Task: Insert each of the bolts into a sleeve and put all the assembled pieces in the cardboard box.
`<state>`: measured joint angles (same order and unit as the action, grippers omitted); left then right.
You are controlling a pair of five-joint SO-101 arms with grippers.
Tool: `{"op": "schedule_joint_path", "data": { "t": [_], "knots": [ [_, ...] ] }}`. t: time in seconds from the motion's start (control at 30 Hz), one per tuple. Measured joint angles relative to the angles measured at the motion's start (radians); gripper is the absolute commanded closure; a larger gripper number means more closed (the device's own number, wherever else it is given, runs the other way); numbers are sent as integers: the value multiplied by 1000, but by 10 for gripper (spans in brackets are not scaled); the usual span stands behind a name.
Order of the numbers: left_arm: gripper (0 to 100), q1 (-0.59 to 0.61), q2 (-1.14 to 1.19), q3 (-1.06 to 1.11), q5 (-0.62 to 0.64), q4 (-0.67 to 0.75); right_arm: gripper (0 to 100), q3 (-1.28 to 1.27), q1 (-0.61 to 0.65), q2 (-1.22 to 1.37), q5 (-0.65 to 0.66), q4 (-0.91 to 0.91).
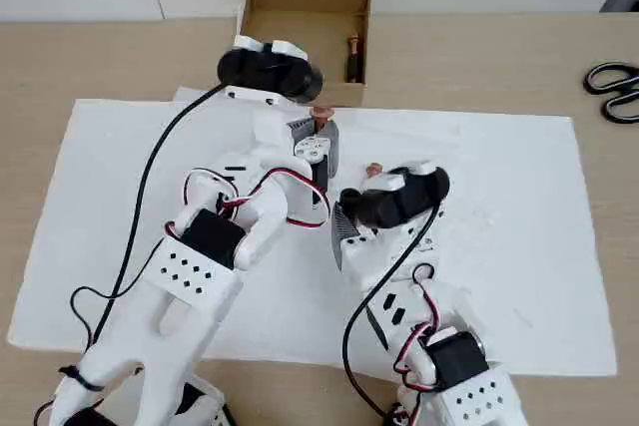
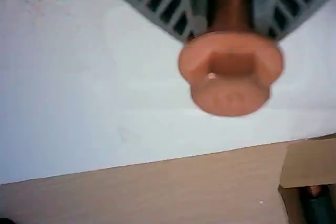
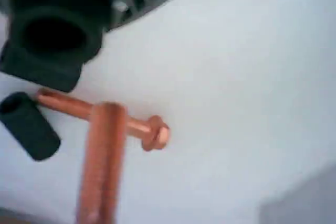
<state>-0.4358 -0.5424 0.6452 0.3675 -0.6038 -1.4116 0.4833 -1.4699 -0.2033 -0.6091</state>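
My left gripper (image 1: pixel 321 132) is shut on a copper bolt (image 1: pixel 321 113) just in front of the cardboard box (image 1: pixel 258 9). In the left wrist view the grey jaws of this gripper (image 2: pixel 229 9) clamp the shank, and the bolt's flanged hex head (image 2: pixel 230 74) sticks out over the white sheet. My right gripper (image 1: pixel 346 218) sits mid-sheet, shut on a black hollow sleeve (image 3: pixel 50 40). Under it lie a copper bolt (image 3: pixel 110 119) and a second black sleeve (image 3: pixel 29 125). One bolt end (image 1: pixel 372 169) peeks out beside the right arm.
The box holds one dark assembled piece (image 1: pixel 352 57) against its right wall, also seen as a dark piece (image 2: pixel 316 203) in the left wrist view. A white paper sheet (image 1: pixel 519 226) covers the wooden table (image 1: pixel 479 57). Scissors (image 1: pixel 614 87) lie at the far right.
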Motion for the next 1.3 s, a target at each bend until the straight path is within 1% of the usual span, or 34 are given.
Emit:
{"op": "schedule_joint_path", "data": {
  "t": [0.27,0.4,0.57,0.77,0.97,1.3],
  "knots": [
    [995,-6,0,-5,0,3,995,-143,5,-124,0,6],
    [995,-37,0,-29,0,3,995,-184,15,-189,0,52],
    [995,-68,0,-29,17,3,995,-224,15,-232,0,61],
    [995,-72,0,-29,26,2,995,-229,15,-261,0,61],
    [995,-103,0,-29,26,-58,995,-229,15,-261,0,61],
    [995,-104,0,-31,32,-83,995,-230,15,-261,0,61]
  ]
}}
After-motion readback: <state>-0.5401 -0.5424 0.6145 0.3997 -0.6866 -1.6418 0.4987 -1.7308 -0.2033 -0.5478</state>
